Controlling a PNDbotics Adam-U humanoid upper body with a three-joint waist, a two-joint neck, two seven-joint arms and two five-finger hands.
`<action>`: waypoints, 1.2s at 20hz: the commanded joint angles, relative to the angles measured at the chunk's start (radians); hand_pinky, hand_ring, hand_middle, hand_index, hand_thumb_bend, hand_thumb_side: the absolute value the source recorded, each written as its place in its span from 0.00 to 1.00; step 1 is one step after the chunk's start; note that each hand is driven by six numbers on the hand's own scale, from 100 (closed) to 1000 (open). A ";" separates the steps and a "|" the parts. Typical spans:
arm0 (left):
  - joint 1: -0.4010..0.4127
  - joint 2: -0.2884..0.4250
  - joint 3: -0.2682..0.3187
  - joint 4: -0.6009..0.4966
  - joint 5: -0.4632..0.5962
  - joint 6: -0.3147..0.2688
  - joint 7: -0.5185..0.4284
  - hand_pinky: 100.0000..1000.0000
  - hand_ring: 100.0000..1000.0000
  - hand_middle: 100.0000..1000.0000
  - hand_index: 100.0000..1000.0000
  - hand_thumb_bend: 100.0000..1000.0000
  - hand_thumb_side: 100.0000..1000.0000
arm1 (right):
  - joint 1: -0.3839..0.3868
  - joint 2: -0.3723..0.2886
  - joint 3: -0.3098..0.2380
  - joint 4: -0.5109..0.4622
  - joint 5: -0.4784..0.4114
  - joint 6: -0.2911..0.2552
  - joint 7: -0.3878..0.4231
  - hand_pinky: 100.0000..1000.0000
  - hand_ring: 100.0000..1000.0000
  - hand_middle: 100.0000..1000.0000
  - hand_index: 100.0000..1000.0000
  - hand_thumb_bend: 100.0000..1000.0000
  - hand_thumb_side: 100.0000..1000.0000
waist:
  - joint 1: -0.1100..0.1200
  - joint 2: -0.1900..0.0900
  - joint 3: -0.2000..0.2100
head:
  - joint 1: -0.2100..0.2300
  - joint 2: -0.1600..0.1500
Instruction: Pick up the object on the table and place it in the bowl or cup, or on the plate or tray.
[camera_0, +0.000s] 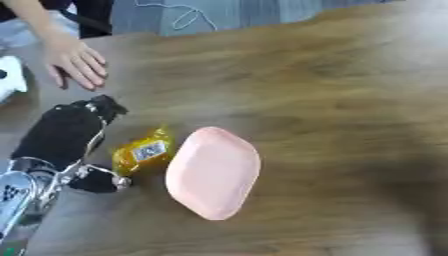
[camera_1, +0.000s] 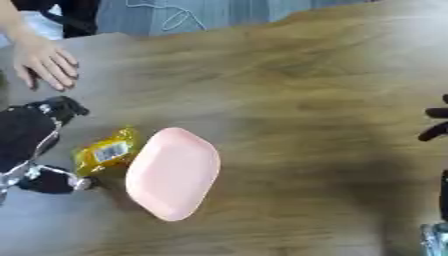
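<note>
The left hand (camera_0: 74, 135) comes in from the lower left and sits low over the wooden bench (camera_0: 332, 100), its black back turned up toward the camera, the fingers (camera_0: 107, 106) reaching toward the far side and the thumb (camera_0: 101, 182) curled in on the near side. Between them lies a small yellow packet (camera_0: 140, 152) with a white label, at the hand's inner side; the packet rests on the bench, and whether the fingers or thumb actually touch it cannot be told, nor whether the hand is closed on it. Just beside the packet, on its right and touching or nearly touching it, lies a pink oval plate (camera_0: 213, 172), tilted askew with its long axis running from the far right to the near left, and it lies flat on the wood with nothing on it. The right hand (camera_1: 435, 125) shows only in the right eye view, as dark fingertips at the right edge, well apart from the plate; how it is held cannot be made out. At the far left corner a person's hand (camera_0: 77, 62) rests flat on the bench, fingers spread, apart from the packet and the plate.
</note>
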 joint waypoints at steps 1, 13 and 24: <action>-0.016 -0.027 0.009 0.006 0.000 -0.002 0.009 0.44 0.64 0.76 0.82 0.69 0.34 | -0.007 -0.011 -0.003 -0.019 -0.002 -0.001 0.004 0.28 0.53 0.61 0.80 0.00 0.70 | -0.004 -0.012 -0.002 | -0.009 -0.002; -0.029 -0.074 0.001 0.086 0.011 -0.018 0.031 0.44 0.64 0.76 0.82 0.72 0.38 | -0.011 -0.011 -0.003 -0.019 -0.002 0.000 0.008 0.28 0.53 0.61 0.81 0.00 0.70 | 0.002 0.003 -0.007 | -0.006 -0.003; -0.024 -0.076 0.002 0.105 0.024 -0.021 0.041 0.42 0.63 0.76 0.82 0.58 0.39 | -0.013 -0.011 -0.002 -0.019 0.000 0.000 0.012 0.28 0.53 0.61 0.81 0.00 0.69 | 0.005 0.015 -0.009 | -0.006 -0.002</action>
